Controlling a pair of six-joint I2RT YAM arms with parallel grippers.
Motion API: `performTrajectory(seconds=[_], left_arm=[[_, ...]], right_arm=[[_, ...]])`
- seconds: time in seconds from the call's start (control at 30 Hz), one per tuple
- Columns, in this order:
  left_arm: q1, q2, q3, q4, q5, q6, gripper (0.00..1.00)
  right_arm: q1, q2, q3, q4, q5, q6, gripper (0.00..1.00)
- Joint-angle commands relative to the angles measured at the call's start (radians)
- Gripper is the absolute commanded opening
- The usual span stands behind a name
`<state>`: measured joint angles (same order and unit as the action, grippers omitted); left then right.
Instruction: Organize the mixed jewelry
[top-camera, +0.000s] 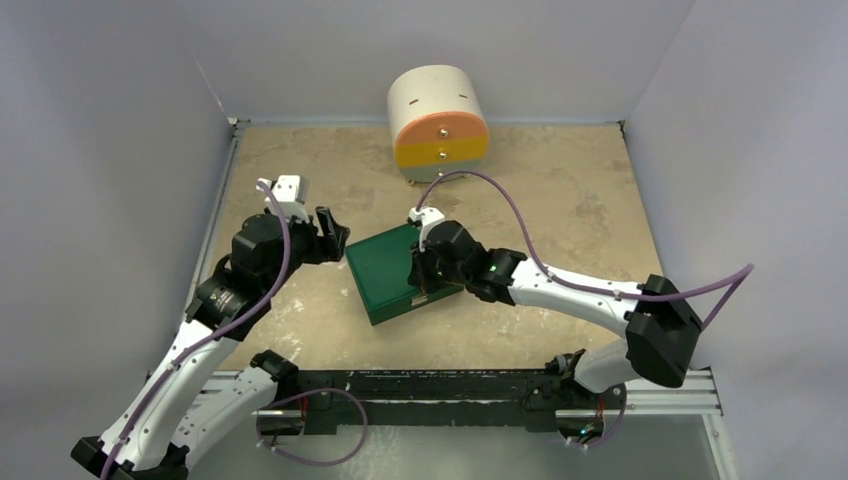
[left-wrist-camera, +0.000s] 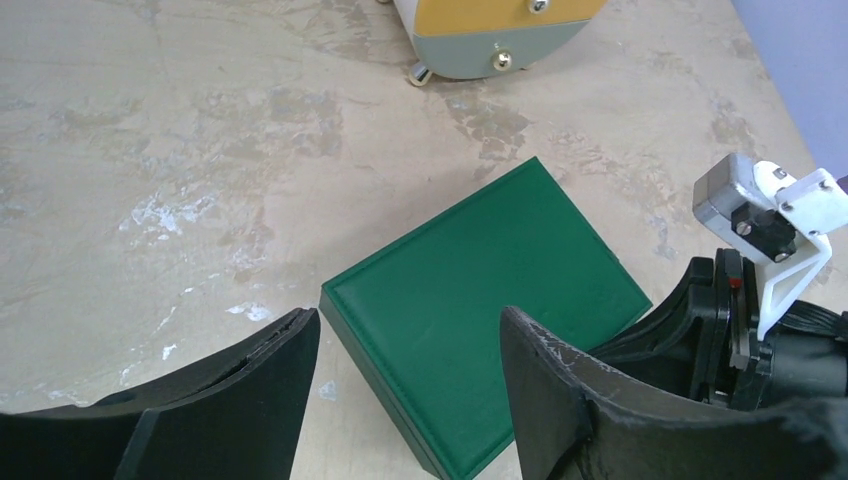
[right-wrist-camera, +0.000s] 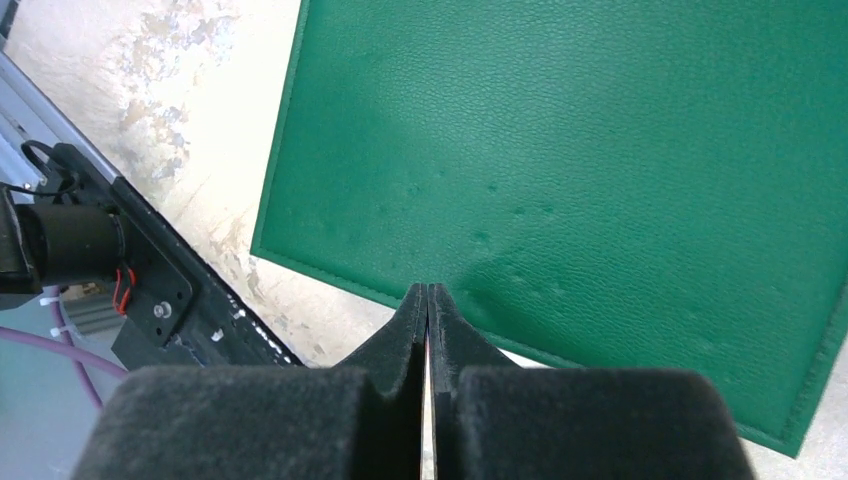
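Observation:
The green box (top-camera: 385, 270) lies closed in the middle of the table, its lid down. No jewelry shows in any view. My left gripper (top-camera: 330, 228) is open and empty just left of the box; in the left wrist view the box (left-wrist-camera: 470, 310) lies ahead between the open jaws of my left gripper (left-wrist-camera: 408, 320). My right gripper (top-camera: 420, 275) is shut, its tips over the box's near right edge. In the right wrist view the tips of my right gripper (right-wrist-camera: 428, 290) meet at the rim of the green lid (right-wrist-camera: 560, 150), with nothing visible between them.
A white rounded drawer unit (top-camera: 440, 125) with orange, yellow and grey fronts stands at the back centre; it also shows in the left wrist view (left-wrist-camera: 490, 30). Grey walls close the table on three sides. The black mounting rail (top-camera: 450, 385) runs along the near edge.

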<state>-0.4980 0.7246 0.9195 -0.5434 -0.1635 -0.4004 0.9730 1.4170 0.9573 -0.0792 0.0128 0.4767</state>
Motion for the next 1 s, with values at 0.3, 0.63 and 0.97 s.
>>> performTrajectory(seconds=[0.3, 0.63, 0.97], left_arm=[[0.001, -0.033, -0.047, 0.060, -0.083, 0.003, 0.71], [0.001, -0.032, -0.053, 0.060, -0.104, 0.011, 0.72], [0.001, -0.028, -0.058, 0.057, -0.114, 0.014, 0.72]], right_arm=[[0.065, 0.060, 0.103, -0.119, 0.157, -0.030, 0.00], [0.086, 0.123, 0.118, -0.153, 0.171, -0.047, 0.00], [0.133, 0.178, 0.081, -0.198, 0.219, -0.025, 0.00]])
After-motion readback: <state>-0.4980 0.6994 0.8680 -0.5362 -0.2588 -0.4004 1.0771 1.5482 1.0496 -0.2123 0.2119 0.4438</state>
